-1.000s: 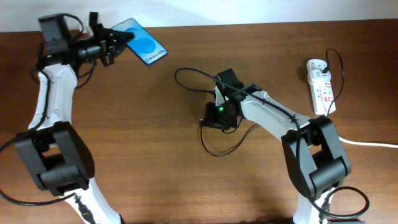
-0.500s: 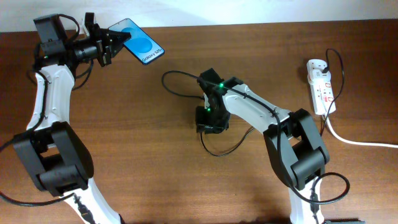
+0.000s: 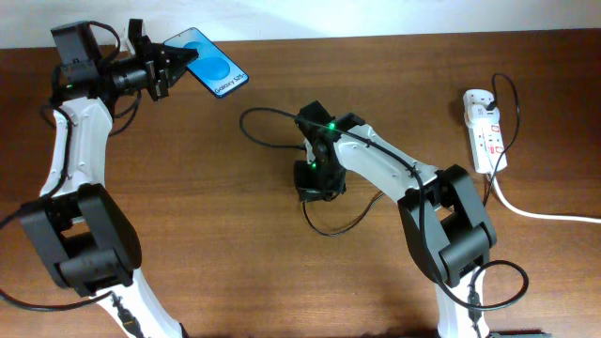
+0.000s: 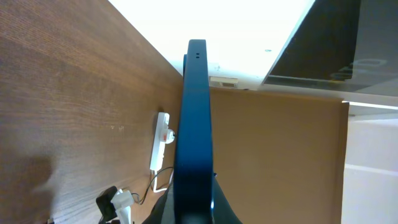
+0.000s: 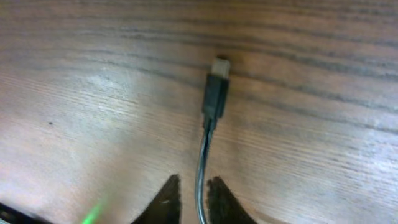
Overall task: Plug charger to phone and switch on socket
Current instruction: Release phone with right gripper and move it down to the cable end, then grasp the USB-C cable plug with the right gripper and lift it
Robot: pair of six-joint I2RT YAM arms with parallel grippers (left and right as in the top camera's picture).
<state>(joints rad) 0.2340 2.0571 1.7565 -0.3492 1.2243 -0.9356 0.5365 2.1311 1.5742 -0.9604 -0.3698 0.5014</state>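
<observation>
Getting hold of the charger is the step in hand: the right claw (image 5: 191, 186) is open around the charger (image 5: 214, 93), its plug tip just ahead over the counter (image 5: 323, 155); the left claw (image 3: 181, 63) grips the phone (image 3: 216, 68), well apart. Next, the right claw must grip the charger. The socket (image 3: 484, 131) lies far beyond the right claw. The phone's white strip seems to read "Galaxy".

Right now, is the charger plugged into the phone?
No, unplugged. The plug tip of the charger shows bare against the table, and the phone is far away in the left hand.
</observation>
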